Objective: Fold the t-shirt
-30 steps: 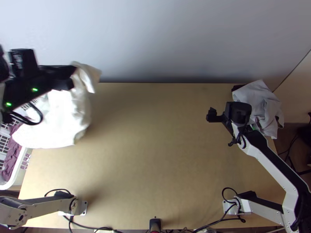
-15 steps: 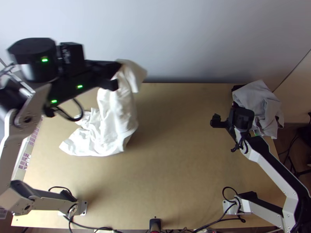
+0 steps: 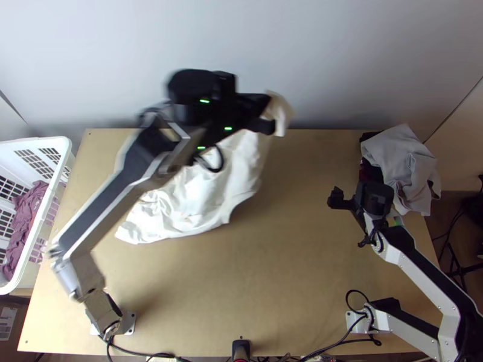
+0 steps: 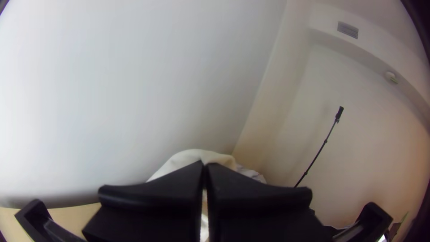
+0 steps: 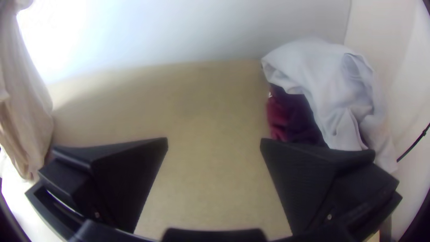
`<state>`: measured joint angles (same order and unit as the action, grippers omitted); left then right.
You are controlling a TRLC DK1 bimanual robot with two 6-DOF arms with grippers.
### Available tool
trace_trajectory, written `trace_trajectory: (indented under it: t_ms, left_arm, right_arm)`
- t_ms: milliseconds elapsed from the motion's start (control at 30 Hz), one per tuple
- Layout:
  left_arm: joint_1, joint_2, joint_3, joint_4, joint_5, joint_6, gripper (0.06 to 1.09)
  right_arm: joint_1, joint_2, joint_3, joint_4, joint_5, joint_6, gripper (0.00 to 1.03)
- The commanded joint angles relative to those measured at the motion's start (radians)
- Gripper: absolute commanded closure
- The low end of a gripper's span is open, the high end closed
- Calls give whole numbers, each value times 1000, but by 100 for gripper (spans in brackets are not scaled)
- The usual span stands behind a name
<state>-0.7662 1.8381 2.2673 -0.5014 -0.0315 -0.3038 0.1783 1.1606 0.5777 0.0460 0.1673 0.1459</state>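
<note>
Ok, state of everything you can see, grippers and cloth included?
Left fingers: shut on the t-shirt
Right fingers: open, nothing between them
White t-shirt: unfolded, one part held up, lower part rumpled on table
Grey cloth: bunched
Dark red cloth: partly under grey cloth
Basket: uncovered, purple cloth crumpled inside

We held our silver-grey, black-jointed left arm (image 3: pixel 104 220) aslant, rising from its base at the top view's lower left up to the upper middle. There our black left gripper (image 3: pixel 269 113) pointed rightward, its wide flat fingers (image 4: pixel 152 190) brought together at the tips. Our right arm (image 3: pixel 422 276), silver-grey with black joints too, bent sharply at the elbow — then angled back up and inward. Our black right gripper (image 3: pixel 336 197) faced the back wall, its wide flat fingers (image 5: pixel 130 170) spread well apart.
</note>
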Motion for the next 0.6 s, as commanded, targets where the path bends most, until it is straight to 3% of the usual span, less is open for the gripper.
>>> trace_trajectory:
  t_ms: [0,267,567]
  left_arm:
    - [-39,173,18,247,-4,-11,105]
    - [-21,297,44,371,-13,2,105]
    - [257,461,40,396,-68,58,105]
  right_arm:
    - [-30,-32,-35,31,0,0,7]
    - [-37,-38,-38,34,0,7,7]
    - [-11,-16,-36,75,-2,18,7]
